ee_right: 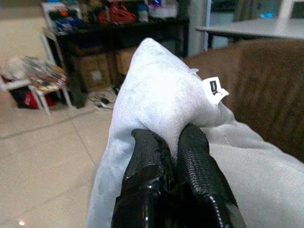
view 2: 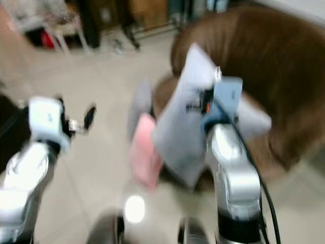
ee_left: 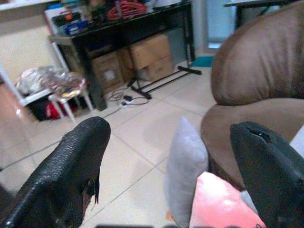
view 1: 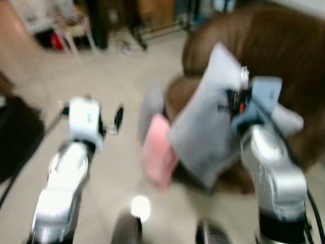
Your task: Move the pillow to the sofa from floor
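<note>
Right of centre in the left eye view, the pillow (view 1: 203, 137) hangs lifted, pale grey-white, w/ its lower end down near the sofa's (view 1: 284, 56) front and its top edge by the brown backrest. Right tool (ee_right: 173, 156) has its two black fingers pressed together on a pinch of fabric near the middle of the upper edge, just below the small white tag (ee_right: 213, 88). Judging by the way cloth bunches and sags around the grip, it's light, soft and floppy, not slippery; a corner pinch would let it swing, so this hold nearer the middle of an edge prob. steadies it. Seat sits directly behind and under the pillow, so the drop-off looks close. Lower centre of that same view, a pink cushion (view 1: 160, 152) and a grey cushion (ee_left: 185, 171) lean vs. the sofa base on the tiled floor (view 1: 111, 168). Left tool (ee_left: 171, 175), at left of the head views, is spread wide, holding nothing. Upper left bg: black shelving w/ cardboard boxes (ee_left: 147, 54). Head views are blurred.
</note>
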Available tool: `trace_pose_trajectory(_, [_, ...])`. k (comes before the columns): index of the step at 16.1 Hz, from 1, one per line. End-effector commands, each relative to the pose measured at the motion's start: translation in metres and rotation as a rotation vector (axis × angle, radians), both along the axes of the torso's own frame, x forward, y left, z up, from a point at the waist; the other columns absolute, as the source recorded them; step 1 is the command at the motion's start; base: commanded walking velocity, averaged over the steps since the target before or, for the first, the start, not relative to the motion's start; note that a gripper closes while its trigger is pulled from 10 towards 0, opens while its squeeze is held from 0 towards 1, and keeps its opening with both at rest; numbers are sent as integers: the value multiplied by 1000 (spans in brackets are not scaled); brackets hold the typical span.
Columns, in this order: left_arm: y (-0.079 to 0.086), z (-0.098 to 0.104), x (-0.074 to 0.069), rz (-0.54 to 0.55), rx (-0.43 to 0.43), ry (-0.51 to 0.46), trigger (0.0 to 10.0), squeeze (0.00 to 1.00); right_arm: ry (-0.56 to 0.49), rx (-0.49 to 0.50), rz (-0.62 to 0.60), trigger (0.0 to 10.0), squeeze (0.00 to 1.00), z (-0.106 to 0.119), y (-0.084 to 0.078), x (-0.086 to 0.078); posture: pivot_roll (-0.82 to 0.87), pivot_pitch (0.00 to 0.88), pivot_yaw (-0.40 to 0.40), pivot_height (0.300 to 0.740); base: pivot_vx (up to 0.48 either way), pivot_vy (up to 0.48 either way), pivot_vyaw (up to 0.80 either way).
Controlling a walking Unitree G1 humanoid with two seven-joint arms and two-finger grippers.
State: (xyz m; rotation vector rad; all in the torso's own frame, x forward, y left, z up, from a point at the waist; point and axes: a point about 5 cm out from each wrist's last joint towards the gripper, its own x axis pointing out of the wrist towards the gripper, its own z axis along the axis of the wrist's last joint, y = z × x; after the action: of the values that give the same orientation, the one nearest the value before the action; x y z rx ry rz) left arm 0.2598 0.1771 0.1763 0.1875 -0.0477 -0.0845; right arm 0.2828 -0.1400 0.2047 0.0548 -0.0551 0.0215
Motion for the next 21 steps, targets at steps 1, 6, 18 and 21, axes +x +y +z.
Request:
trace_pose_trajectory(1, [5, 0, -3, 22, -5, 11, 10000, 0, -59, 8, 11, 10000, 0, 12, 3, -5, -16, 0, 26, 730, 0, 0, 0])
trace_pose_trajectory(6, [12, 4, -11, 58, 58, -30, 10000, 0, -21, 20, 16, 10000, 0, 3, 6, -9, -8, 0, 24, 740, 0, 0, 0])
trace_pose_trajectory(18, [14, -2, -14, -4, 99, -31, 10000, 0, 53, -6, -6, 10000, 0, -28, 0, -17, -12, 0, 30, 740, 153, 0, 0])
trace_pose_trajectory(21, [16, 1, -10, 7, 94, -42, 10000, 0, 45, -3, -25, 10000, 0, -25, -3, -13, -18, 0, 33, 740, 312, 0, 0])
